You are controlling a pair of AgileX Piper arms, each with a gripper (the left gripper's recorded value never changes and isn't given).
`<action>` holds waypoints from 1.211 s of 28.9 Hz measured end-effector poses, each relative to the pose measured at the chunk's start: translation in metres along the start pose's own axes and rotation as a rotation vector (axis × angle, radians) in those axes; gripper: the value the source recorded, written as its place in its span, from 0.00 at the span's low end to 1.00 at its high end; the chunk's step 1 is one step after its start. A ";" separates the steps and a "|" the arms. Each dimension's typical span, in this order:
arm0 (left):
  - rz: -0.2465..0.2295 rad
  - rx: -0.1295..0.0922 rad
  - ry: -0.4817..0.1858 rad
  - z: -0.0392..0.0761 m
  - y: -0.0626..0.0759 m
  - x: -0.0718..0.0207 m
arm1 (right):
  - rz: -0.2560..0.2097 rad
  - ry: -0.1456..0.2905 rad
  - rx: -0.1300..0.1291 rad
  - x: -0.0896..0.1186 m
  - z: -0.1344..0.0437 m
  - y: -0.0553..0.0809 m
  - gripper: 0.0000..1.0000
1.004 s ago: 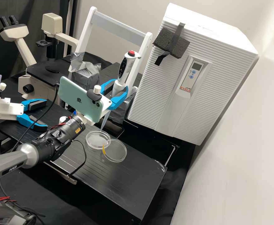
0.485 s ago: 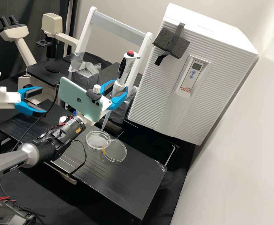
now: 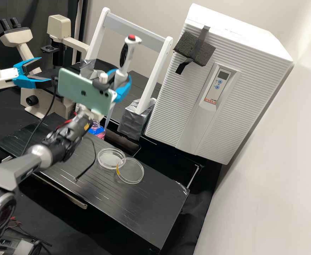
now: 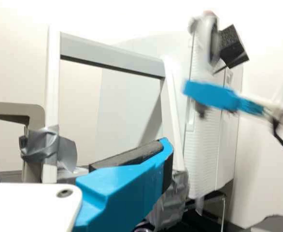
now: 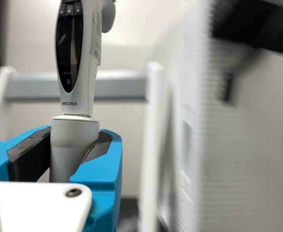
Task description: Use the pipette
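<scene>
Change: the right gripper (image 3: pixel 117 84) has lifted and swung toward 10 o'clock, taking the pipette (image 3: pixel 126 53) away from the two petri dishes (image 3: pixel 130 172). A second ago its tip hung just over the dish at the left. The left gripper (image 3: pixel 33 72) has also climbed, from low beside the bench to the level of the microscope (image 3: pixel 19 39).
Meaning: we judge that the work over the dish is finished for now, and that the pipette goes next up to the white frame, past the pink bottle (image 3: pixel 96 129) (we cannot be sure).
Right pincer: closed firmly on the lower body of the pipette, one blue finger at each side.
Left pincer: fingers apart, with nothing between them.
Pipette: nearly upright, red button on top. Its tip is just by the pink bottle, at 10 o'clock from the dishes.
Surface: a black ribbed bench (image 3: pixel 141 205). The dishes lie side by side and touching, with a small yellow piece (image 3: pixel 118 170) where they meet.
Room: a white ribbed machine (image 3: pixel 233 106) at 3 o'clock from the pipette, a white frame (image 3: pixel 134 32) behind it with grey tape on its feet, and a pale wall.
</scene>
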 end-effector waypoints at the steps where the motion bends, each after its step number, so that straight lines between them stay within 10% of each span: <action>1: 0.001 0.001 0.008 -0.002 0.001 0.0007 | 0.000 0.014 0.000 0.014 -0.007 0.001 0.00; 15: 0.028 -0.037 0.080 -0.019 0.023 0.0126 | -0.122 -0.027 0.013 0.102 -0.016 -0.024 0.00; 22: 0.041 -0.048 0.086 -0.023 0.030 0.0210 | -0.196 -0.068 0.014 0.117 -0.012 -0.038 0.00; 35: 0.030 -0.051 0.094 -0.027 0.026 0.0249 | -0.191 -0.070 0.024 0.121 -0.013 -0.037 0.00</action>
